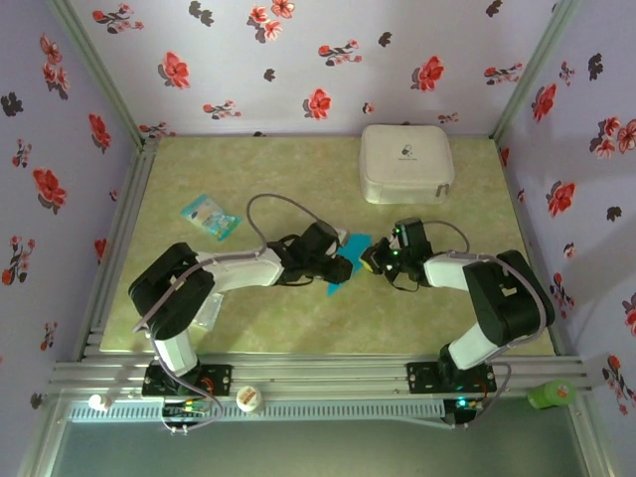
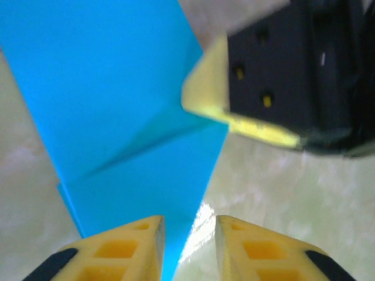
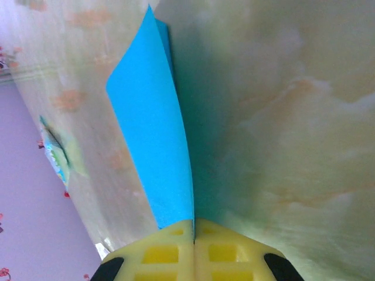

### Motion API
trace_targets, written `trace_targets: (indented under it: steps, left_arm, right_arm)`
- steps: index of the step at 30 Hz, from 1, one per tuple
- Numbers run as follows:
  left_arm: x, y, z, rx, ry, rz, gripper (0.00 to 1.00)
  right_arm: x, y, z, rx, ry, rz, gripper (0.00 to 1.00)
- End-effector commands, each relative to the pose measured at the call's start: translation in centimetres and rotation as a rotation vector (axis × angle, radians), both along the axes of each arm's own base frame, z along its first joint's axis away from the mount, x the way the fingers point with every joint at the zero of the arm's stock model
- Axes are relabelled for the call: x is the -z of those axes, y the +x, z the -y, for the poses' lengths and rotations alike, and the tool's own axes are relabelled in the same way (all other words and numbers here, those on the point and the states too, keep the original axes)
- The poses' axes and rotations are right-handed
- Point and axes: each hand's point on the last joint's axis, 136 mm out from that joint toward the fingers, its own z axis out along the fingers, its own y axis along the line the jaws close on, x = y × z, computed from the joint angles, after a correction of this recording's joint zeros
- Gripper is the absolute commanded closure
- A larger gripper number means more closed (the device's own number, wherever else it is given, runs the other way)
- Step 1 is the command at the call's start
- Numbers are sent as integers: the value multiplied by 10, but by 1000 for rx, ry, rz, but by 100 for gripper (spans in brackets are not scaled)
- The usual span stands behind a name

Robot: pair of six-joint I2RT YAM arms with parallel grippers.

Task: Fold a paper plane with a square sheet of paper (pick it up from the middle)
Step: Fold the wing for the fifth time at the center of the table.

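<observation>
The square sheet of paper [image 1: 353, 242] is a teal-blue, folded and creased shape lying mid-table between my two grippers. In the left wrist view the paper [image 2: 117, 88] shows a diagonal crease and narrows toward my left gripper [image 2: 188, 219]. Its jaws stand a little apart, astride the paper's right edge, and clamp nothing. My right gripper [image 3: 194, 222] is shut on an edge of the paper [image 3: 152, 134], which curves up and away from its fingertips. From above, the left gripper [image 1: 346, 266] and right gripper [image 1: 370, 260] nearly meet. A yellow right finger [image 2: 205, 88] rests at the paper's edge.
A white case [image 1: 405, 162] stands at the back right. A small pale-blue printed packet [image 1: 211, 217] lies at the left, and a clear plastic packet [image 1: 207, 314] lies beside the left arm. Floral walls close in three sides of the table [image 1: 298, 179].
</observation>
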Motion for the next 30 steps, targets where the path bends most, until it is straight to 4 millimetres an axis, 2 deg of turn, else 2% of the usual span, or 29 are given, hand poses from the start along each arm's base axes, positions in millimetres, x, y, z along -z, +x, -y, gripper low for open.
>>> trace_targets:
  steps: [1,5,13,23,30]
  left_arm:
    - [6,3,-7,53,175,134,67]
    - [6,5,-4,72,272,230,59]
    - [16,10,-6,103,411,299,57]
    - [23,5,1,144,433,304,55]
    - [20,0,1,149,407,326,46]
  right_arm:
    - [-8,5,-2,49,21,16,97]
    - [-12,5,-4,46,26,22,97]
    - [-15,5,-4,39,24,27,96]
    - [-14,7,-6,38,31,28,96]
    - [-16,7,-7,35,36,33,96]
